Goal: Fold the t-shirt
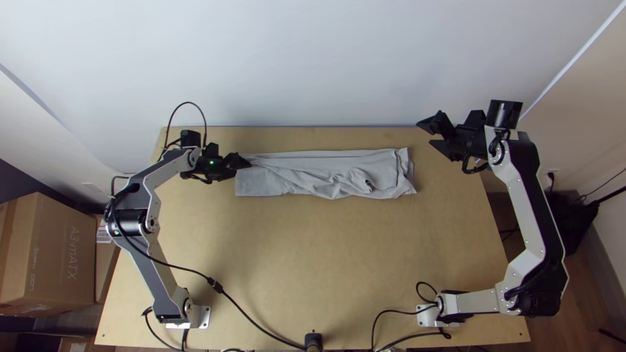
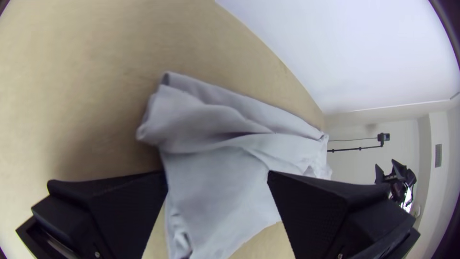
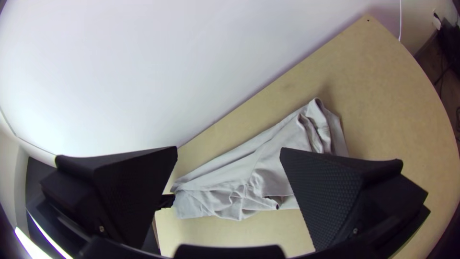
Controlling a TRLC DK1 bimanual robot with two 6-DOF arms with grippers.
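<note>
The light grey t-shirt [image 1: 306,176] lies folded into a long, wrinkled strip across the upper table. My left gripper [image 1: 242,161] is at the strip's left end, by its upper corner. In the left wrist view the left gripper [image 2: 218,177] stands open, with the cloth [image 2: 206,163] between and beyond its fingers. My right gripper [image 1: 427,135] stands open above and to the right of the strip's right end, apart from it. The right wrist view has the right gripper [image 3: 229,151] wide open, the t-shirt [image 3: 258,163] lying beyond its fingers with layered edges at one end.
The wooden table [image 1: 313,261] extends from the shirt to the arms' bases. A white wall [image 1: 313,65] rises behind the table's far edge. A black cable [image 1: 248,316] runs over the table's left front, and cardboard boxes [image 1: 49,251] stand beyond its left side.
</note>
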